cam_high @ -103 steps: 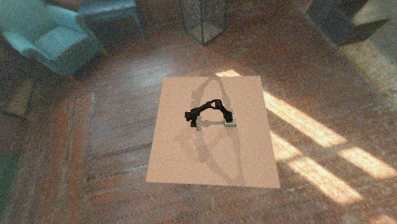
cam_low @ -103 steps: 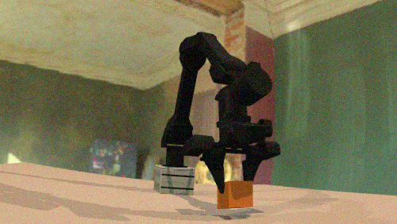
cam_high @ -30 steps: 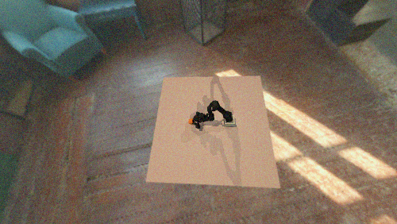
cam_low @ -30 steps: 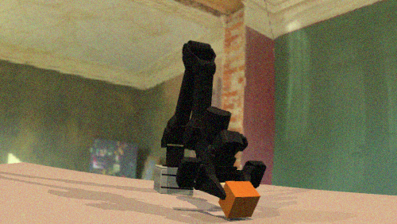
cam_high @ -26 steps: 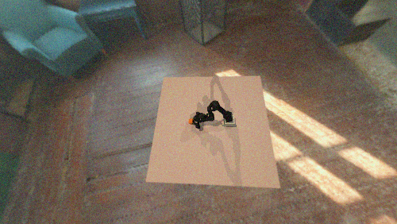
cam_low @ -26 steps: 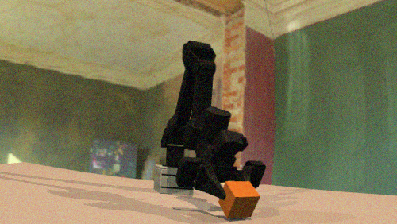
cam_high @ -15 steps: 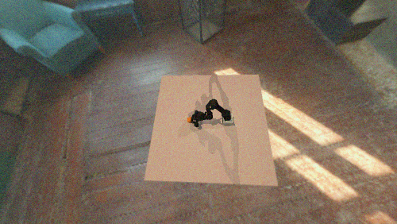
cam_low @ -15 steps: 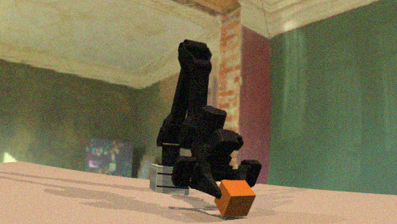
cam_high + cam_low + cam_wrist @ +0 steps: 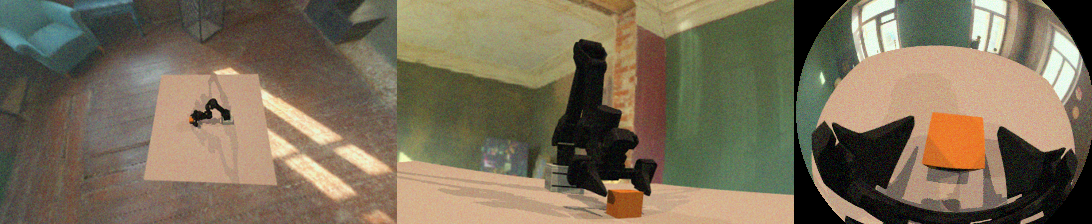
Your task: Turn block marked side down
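Note:
The orange block (image 9: 191,119) (image 9: 624,205) (image 9: 955,142) sits flat and upright on the table (image 9: 171,159) (image 9: 516,210) (image 9: 869,90). Its visible top and outer side are plain orange, with a dark shadow patch at one upper corner in the exterior view. No marked side shows in any view; the underside and the side towards the arm are hidden or too dark to tell. My gripper (image 9: 626,195) (image 9: 958,125) is open. Its fingers stand wide, one on each side of the block, with gaps between them and the block in the wrist view.
The black arm (image 9: 213,104) (image 9: 589,83) reaches low from its grey base (image 9: 227,121) (image 9: 553,179) towards the block. Shadows of the arm fall across the table. An armchair and other furniture stand on the floor beyond the table's edges.

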